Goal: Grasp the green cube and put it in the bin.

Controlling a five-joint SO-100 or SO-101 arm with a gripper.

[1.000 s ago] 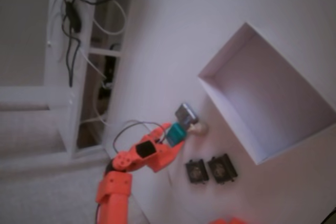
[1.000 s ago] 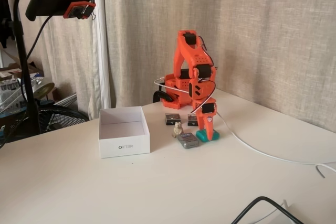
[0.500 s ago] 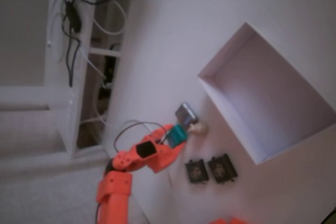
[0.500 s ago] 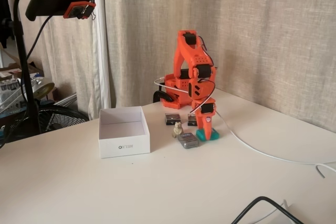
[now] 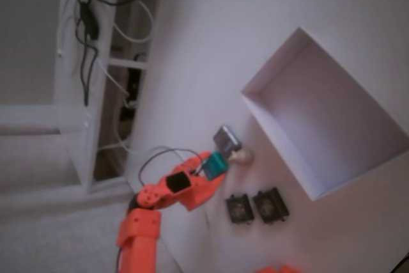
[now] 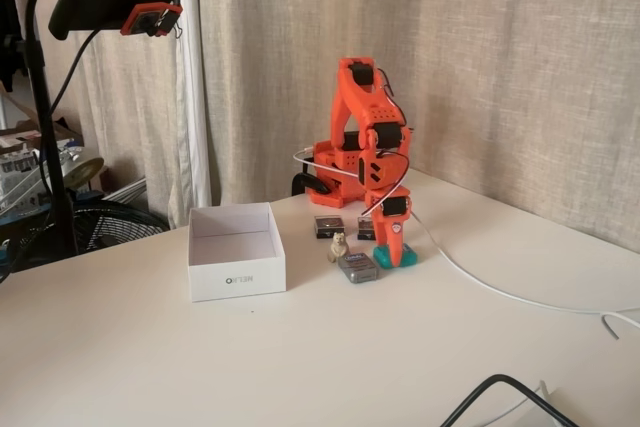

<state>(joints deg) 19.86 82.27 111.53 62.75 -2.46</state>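
Observation:
The green cube (image 5: 218,163) (image 6: 399,261) rests on the white table, right of the grey-blue shiny block (image 6: 357,267). My orange gripper (image 5: 213,165) (image 6: 395,253) points straight down onto the cube. Its fingers hug the cube's sides and cover its top in the front fixed view. The bin (image 5: 275,148) (image 6: 237,272), a white open-topped box, stands to the left in the front fixed view, a short way beyond the shiny block. Nothing shows inside it.
A small beige figurine (image 6: 338,245) stands between the shiny block and two dark square items (image 5: 240,209) (image 5: 271,205) near the arm's base (image 6: 335,157). A white cable (image 6: 480,285) trails right across the table. A camera stand (image 6: 45,147) rises at far left.

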